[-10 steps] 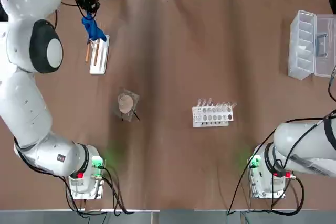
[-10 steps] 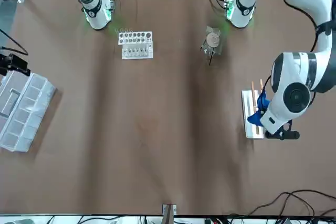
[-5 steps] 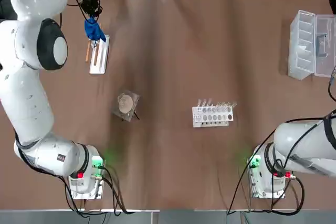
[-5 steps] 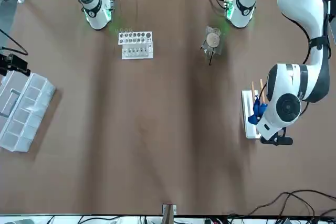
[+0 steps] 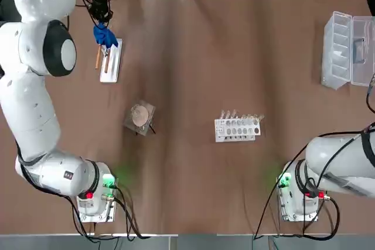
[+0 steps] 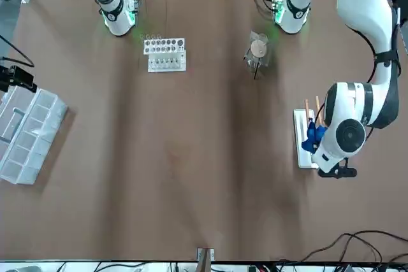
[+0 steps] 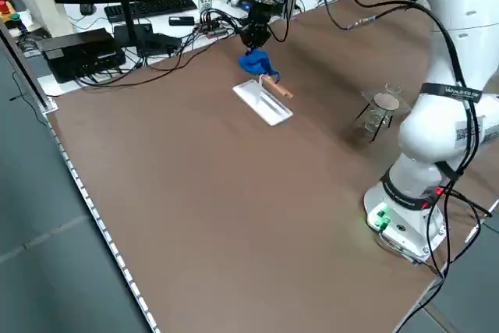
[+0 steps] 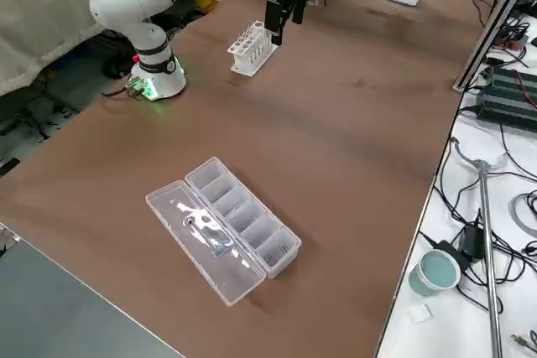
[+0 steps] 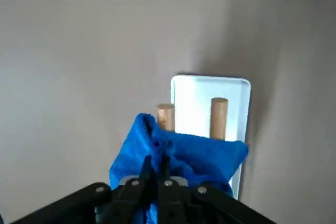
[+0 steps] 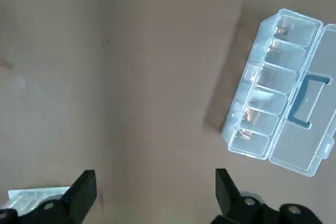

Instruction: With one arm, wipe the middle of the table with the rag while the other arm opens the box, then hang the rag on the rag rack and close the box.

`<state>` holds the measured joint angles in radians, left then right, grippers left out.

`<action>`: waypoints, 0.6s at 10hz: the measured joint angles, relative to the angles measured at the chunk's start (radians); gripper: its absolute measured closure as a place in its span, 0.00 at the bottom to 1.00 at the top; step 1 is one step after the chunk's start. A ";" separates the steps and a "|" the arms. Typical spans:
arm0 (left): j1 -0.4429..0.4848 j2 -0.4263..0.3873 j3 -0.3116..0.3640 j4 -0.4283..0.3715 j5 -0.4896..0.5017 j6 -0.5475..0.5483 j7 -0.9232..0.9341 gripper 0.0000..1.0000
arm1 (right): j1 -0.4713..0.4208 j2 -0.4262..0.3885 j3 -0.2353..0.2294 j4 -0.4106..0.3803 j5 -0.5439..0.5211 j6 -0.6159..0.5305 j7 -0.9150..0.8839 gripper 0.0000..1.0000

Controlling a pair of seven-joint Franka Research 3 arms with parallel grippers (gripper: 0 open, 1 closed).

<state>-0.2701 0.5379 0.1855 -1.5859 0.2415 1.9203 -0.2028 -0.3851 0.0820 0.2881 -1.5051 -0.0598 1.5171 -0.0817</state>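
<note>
The left gripper (image 5: pixel 101 19), clamped on the rag (image 5: pixel 105 35), has carried it farther over the rack (image 5: pixel 110 60) at upper left; hanging looks next. The right gripper (image 10: pixel 152 192) hangs wide; the box (image 5: pixel 347 49) lies open, upper right.

No readable text, labels, brand names, numbers or signs appeared in any view. A small dark square mark sat on the left arm's white base segment (image 5: pixel 68 175), and dark marks resembling printed lettering and a code patch ran along a white link of the same arm (image 7: pixel 460 115), but both were too small to read.
</note>
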 joint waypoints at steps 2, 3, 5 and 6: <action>0.005 0.000 0.000 -0.001 0.000 0.000 -0.006 0.94 | 0.000 0.000 0.000 0.000 0.000 0.000 0.000 0.00; 0.003 0.000 -0.001 -0.002 0.000 0.000 -0.024 0.94 | 0.000 0.000 0.000 0.000 0.000 0.000 0.000 0.00; -0.005 0.002 -0.004 -0.003 0.000 0.000 -0.065 0.93 | -0.001 0.001 -0.001 0.000 0.000 0.000 0.000 0.00; -0.007 0.002 -0.005 -0.003 0.000 0.000 -0.071 0.92 | -0.001 0.002 -0.001 0.000 0.000 0.001 0.000 0.00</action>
<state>-0.2766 0.5399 0.1809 -1.5889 0.2414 1.9202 -0.2734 -0.3864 0.0841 0.2871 -1.5051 -0.0598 1.5177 -0.0815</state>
